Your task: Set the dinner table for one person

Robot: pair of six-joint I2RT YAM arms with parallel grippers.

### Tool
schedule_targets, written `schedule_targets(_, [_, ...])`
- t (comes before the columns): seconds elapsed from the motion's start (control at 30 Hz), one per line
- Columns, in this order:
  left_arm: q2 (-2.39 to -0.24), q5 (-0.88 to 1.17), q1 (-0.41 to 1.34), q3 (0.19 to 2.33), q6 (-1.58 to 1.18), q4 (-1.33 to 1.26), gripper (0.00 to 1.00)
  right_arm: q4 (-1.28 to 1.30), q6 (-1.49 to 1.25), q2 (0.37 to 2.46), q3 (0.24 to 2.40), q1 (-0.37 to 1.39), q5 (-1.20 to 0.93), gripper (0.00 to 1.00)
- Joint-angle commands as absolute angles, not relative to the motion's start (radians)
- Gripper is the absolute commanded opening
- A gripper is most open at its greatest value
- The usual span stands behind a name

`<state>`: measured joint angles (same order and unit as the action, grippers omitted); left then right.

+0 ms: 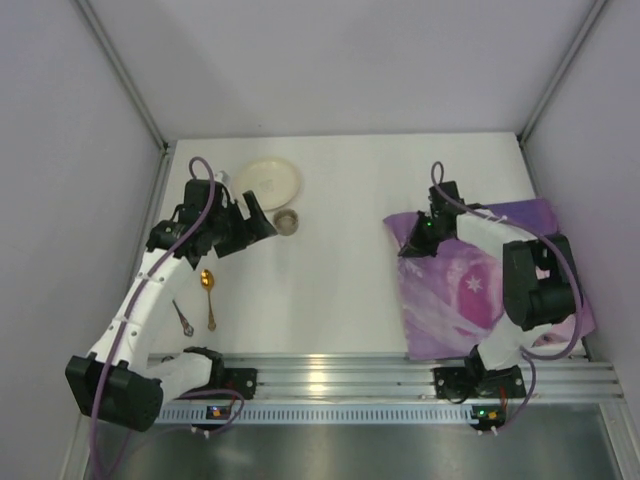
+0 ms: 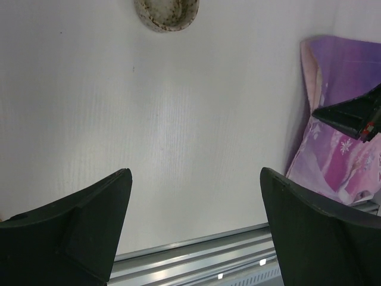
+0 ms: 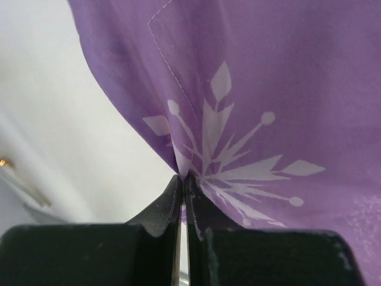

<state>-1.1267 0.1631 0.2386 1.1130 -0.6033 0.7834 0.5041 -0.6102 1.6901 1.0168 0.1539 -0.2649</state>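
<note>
The white dinner table [image 1: 340,290] has a ribbed aluminium rail [image 1: 380,375] along its near edge. A purple snowflake placemat [image 1: 470,285] lies rumpled at the right. My right gripper [image 1: 418,243] is shut on the mat's left far edge, and the wrist view shows the cloth [image 3: 268,89] pinched between the closed fingertips [image 3: 182,179] and bunched upward. My left gripper [image 1: 262,222] is open and empty, held over the table's left side next to a small bowl [image 1: 287,221]. In the left wrist view the gripper [image 2: 196,176] is wide open over bare table [image 2: 178,107].
A cream plate [image 1: 270,180] lies at the back left behind the bowl, which also shows in the left wrist view [image 2: 166,12]. A gold spoon [image 1: 208,285] and a silver utensil [image 1: 183,318] lie at the left front. Walls enclose the table on three sides.
</note>
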Motion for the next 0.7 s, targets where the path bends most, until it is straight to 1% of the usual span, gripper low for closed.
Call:
schedule_targets(0.0, [-1.132, 0.147, 0.244, 1.146, -0.592, 0.739, 0.94, 0.297, -0.906, 1.586, 0.999, 0.302, -0.483, 0.00])
schedule_targets(0.03, [-1.134, 0.147, 0.244, 1.146, -0.589, 0.738, 0.94, 0.260, -0.999, 1.586, 1.000, 0.334, -0.501, 0.00])
schedule_targets(0.1, [-1.137, 0.144, 0.244, 1.150, -0.589, 0.732, 0.94, 0.159, -1.076, 1.600, 1.009, 0.417, -0.506, 0.00])
schedule_targets(0.2, [-1.143, 0.147, 0.244, 1.149, -0.594, 0.729, 0.94, 0.008, -1.216, 1.640, 1.019, 0.489, -0.515, 0.00])
schedule_targets(0.23, [-1.140, 0.149, 0.244, 1.146, -0.600, 0.727, 0.94, -0.038, -1.271, 1.653, 1.029, 0.500, -0.526, 0.07])
schedule_targets(0.27, [-1.138, 0.146, 0.245, 1.144, -0.603, 0.724, 0.94, -0.072, -1.296, 1.672, 1.037, 0.506, -0.555, 0.21])
schedule_targets(0.3, [-1.137, 0.144, 0.250, 1.140, -0.603, 0.723, 0.95, -0.157, -1.325, 1.701, 1.038, 0.518, -0.572, 0.64])
schedule_targets(0.33, [-1.132, 0.138, 0.255, 1.137, -0.604, 0.719, 0.95, -0.210, -1.386, 1.716, 1.042, 0.522, -0.593, 0.83])
schedule_targets(0.37, [-1.134, 0.135, 0.261, 1.134, -0.606, 0.715, 0.95, -0.259, -1.416, 1.727, 1.045, 0.526, -0.641, 1.00])
schedule_targets(0.4, [-1.135, 0.129, 0.287, 1.131, -0.604, 0.712, 0.96, -0.350, -1.458, 1.742, 1.048, 0.523, -0.662, 1.00])
schedule_targets(0.43, [-1.147, 0.115, 0.310, 1.131, -0.604, 0.709, 0.96, -0.389, -1.471, 1.737, 1.046, 0.520, -0.679, 1.00])
schedule_targets(0.5, [-1.173, 0.054, 0.412, 1.135, -0.614, 0.707, 0.97, -0.428, -1.468, 1.698, 1.039, 0.499, -0.703, 1.00])
schedule_targets(0.53, [-1.210, 0.029, 0.454, 1.138, -0.621, 0.707, 0.97, -0.419, -1.450, 1.677, 1.035, 0.486, -0.704, 1.00])
schedule_targets(0.57, [-1.232, -0.021, 0.533, 1.140, -0.630, 0.704, 0.97, -0.399, -1.424, 1.651, 1.035, 0.457, -0.703, 1.00])
schedule_targets(0.67, [-1.316, -0.069, 0.651, 1.135, -0.672, 0.671, 0.97, -0.194, -1.251, 1.545, 1.060, 0.407, -0.678, 1.00])
